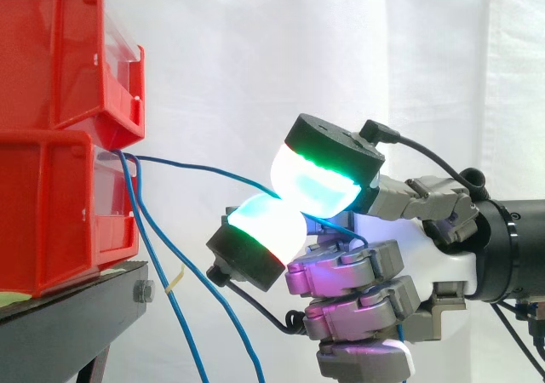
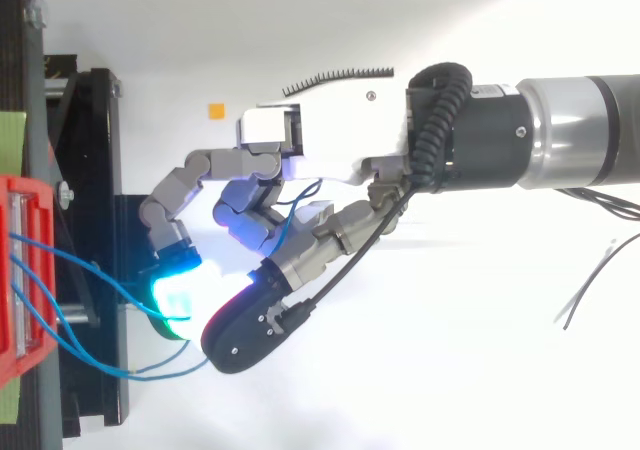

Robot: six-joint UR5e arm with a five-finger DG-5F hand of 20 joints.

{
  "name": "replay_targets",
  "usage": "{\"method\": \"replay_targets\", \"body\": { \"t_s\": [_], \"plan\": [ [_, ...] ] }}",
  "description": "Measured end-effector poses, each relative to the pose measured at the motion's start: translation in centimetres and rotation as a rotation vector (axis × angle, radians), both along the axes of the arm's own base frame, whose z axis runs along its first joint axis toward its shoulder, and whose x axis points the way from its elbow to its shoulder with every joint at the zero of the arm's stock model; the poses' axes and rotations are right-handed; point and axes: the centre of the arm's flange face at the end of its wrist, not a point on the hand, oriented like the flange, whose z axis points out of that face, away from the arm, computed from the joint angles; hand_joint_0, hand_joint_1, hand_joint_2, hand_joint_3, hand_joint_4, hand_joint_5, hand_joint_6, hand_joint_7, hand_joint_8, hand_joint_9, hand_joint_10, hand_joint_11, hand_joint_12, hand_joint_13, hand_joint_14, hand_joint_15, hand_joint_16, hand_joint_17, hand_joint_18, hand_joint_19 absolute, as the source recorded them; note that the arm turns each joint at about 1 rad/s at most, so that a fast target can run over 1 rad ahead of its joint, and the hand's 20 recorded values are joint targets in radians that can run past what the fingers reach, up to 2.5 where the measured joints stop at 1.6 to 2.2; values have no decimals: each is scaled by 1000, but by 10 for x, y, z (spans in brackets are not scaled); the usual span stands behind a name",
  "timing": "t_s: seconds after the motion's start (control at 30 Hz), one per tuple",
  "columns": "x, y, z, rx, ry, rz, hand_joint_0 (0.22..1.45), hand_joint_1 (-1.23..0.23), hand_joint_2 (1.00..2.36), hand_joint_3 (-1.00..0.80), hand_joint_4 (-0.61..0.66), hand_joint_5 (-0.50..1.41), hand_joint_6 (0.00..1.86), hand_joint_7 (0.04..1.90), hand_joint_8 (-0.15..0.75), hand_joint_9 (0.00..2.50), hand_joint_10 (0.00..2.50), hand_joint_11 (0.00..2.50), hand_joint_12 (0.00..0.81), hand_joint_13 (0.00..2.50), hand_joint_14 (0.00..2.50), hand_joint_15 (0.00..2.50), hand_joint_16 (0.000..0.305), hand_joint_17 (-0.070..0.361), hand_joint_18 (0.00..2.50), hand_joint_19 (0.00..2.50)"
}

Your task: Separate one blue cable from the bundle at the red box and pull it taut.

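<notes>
Two red boxes point(image 1: 51, 145) are stacked on a black stand at the left. A bundle of blue cables point(image 1: 157, 255) comes out between them, and most of it hangs down. One blue cable point(image 1: 204, 170) runs rightwards, almost straight with a slight bow, to my hand point(image 1: 426, 255). Two glowing cyan-green fingertips point(image 1: 319, 183) pinch that cable a hand's width from the boxes. In the top view my hand point(image 2: 330, 155) reaches in from the right, and the pinched blue cable point(image 2: 100, 275) leads from the red box point(image 2: 20, 270) to the pads. Its tail curls inside the other curled fingers.
The black stand point(image 1: 77, 306) carries the boxes, with a bolt on its front edge. A loose loop of blue cable point(image 2: 150, 370) lies below the hand in the top view. A small orange square point(image 2: 215, 110) sits on the white surface. A white curtain hangs behind.
</notes>
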Motion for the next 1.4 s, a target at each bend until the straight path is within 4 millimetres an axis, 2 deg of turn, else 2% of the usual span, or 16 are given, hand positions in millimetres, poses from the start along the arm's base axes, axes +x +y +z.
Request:
{"method": "replay_targets", "body": {
  "t_s": [0.1, 0.33, 0.6, 1.4],
  "plan": [
    [-4, -1, 0, -6, 20, 0, 712, -809, 1026, -22, -466, -166, 926, 1431, 183, 843, 1967, 1334, 306, 960, 2229, 1328, 36, 81, 1151, 1304],
    [-29, -2, -18, -4, 97, -1, 712, -811, 1025, -23, -467, -166, 925, 1431, 183, 851, 1980, 1311, 307, 961, 2230, 1333, 36, 80, 1152, 1305],
    [-46, -5, -18, 16, 99, -4, 712, -811, 1026, -20, -465, -166, 925, 1436, 185, 852, 1971, 1350, 309, 970, 2237, 1301, 36, 80, 1155, 1298],
    [-38, -2, -12, 31, 21, -3, 713, -812, 1025, -27, -472, -165, 926, 1416, 184, 853, 1969, 1336, 312, 974, 2210, 1337, 36, 82, 1155, 1276]
  ]
}}
